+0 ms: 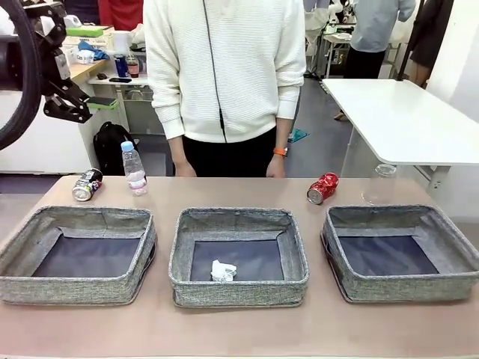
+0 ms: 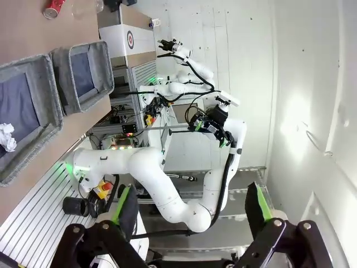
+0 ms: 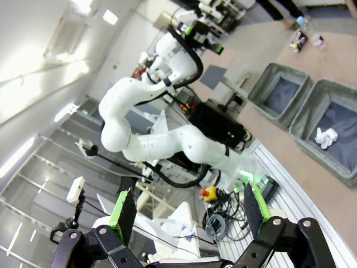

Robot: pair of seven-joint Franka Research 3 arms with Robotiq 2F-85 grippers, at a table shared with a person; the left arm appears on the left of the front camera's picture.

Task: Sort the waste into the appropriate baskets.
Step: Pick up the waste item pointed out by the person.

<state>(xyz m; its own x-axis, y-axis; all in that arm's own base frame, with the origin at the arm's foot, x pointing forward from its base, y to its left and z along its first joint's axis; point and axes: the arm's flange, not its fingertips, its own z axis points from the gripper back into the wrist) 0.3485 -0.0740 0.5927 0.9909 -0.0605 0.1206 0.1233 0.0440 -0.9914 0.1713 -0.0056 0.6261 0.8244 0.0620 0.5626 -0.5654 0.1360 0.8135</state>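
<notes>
**Both grippers apart and empty — one paper ball lies in the middle basket**

In the left wrist view the left gripper (image 2: 189, 192) has its two black fingers with green pads standing wide apart, and nothing is between them. It is raised well away from the table, and the other white arm (image 2: 167, 184) is seen behind it. In the right wrist view the right gripper (image 3: 188, 192) is in the same condition: fingers wide apart, holding nothing, well off the table.

On the light brown table (image 1: 239, 333) three low rectangular grey woven-fabric baskets stand in one row: the left basket (image 1: 75, 288), the middle basket (image 1: 239, 292) and the right basket (image 1: 408, 288). The crumpled white paper ball (image 1: 223, 271) lies on the dark flat bottom of the middle basket, near its front wall.

The other waste is on the table, on the far side of the baskets. Beyond the left basket the dark can (image 1: 87, 185) lies on its side, and just beside it the small clear bottle (image 1: 134, 169) with a blue cap and a pink label stands upright. Beyond the right basket the crushed red can (image 1: 322, 188) lies on the table, and the clear plastic cup (image 1: 382, 183) stands near it, close to the far wall of that basket.

A person (image 1: 224, 67) in a white knitted sweater stands at the far side — both hands hang down at the table's edge, with an orange band (image 1: 280, 152) on one wrist
</notes>
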